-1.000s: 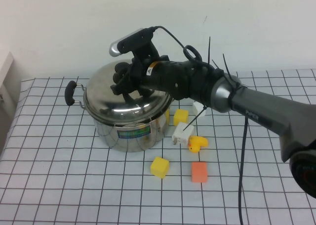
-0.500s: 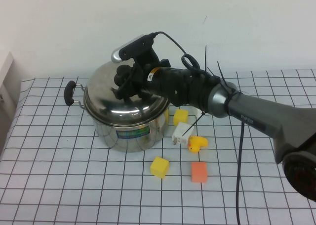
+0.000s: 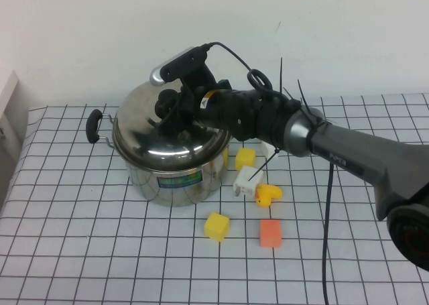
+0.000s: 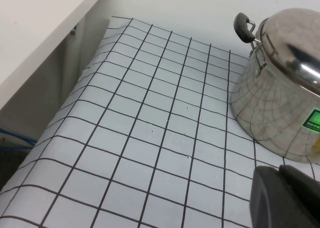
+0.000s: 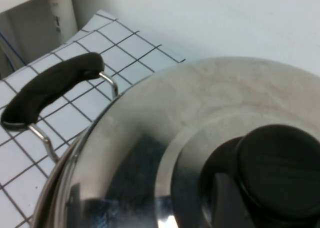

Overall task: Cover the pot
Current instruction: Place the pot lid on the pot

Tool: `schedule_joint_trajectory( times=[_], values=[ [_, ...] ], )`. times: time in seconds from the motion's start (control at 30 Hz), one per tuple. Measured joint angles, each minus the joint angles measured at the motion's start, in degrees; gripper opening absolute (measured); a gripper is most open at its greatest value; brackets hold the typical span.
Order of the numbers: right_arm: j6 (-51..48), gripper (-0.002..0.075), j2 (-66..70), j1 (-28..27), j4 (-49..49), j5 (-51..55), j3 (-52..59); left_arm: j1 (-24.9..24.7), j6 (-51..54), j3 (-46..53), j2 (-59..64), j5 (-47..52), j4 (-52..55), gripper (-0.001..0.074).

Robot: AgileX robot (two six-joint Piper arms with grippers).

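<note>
The steel pot (image 3: 175,183) with a blue-green label stands at the table's back left, its black handle (image 3: 94,125) pointing left. The domed steel lid (image 3: 151,143) rests on its rim. My right gripper (image 3: 167,110) reaches over from the right and is shut on the lid's black knob (image 5: 280,168); one finger (image 5: 222,200) presses against the knob's side. The lid (image 5: 165,118) and pot handle (image 5: 50,90) show in the right wrist view. My left gripper (image 4: 286,198) is shut and empty, held up outside the high view.
Right of the pot lie a yellow cube (image 3: 245,158), a white block (image 3: 247,181), a yellow duck (image 3: 269,195), another yellow cube (image 3: 216,226) and an orange cube (image 3: 270,232). A white shelf (image 4: 40,27) borders the table's left edge.
The lid was tilted over the pot; now it sits level on the rim. My right gripper has moved slightly down with it and still holds the knob.
</note>
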Motion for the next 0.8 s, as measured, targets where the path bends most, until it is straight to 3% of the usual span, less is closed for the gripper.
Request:
schedule_joint_trajectory(
  times=[0.8],
  values=[
    [-0.12, 0.0344, -1.75, 0.00, 0.00, 3.99, -0.64, 0.00, 0.00, 0.00, 0.00, 0.00, 0.00, -0.0003]
  ],
)
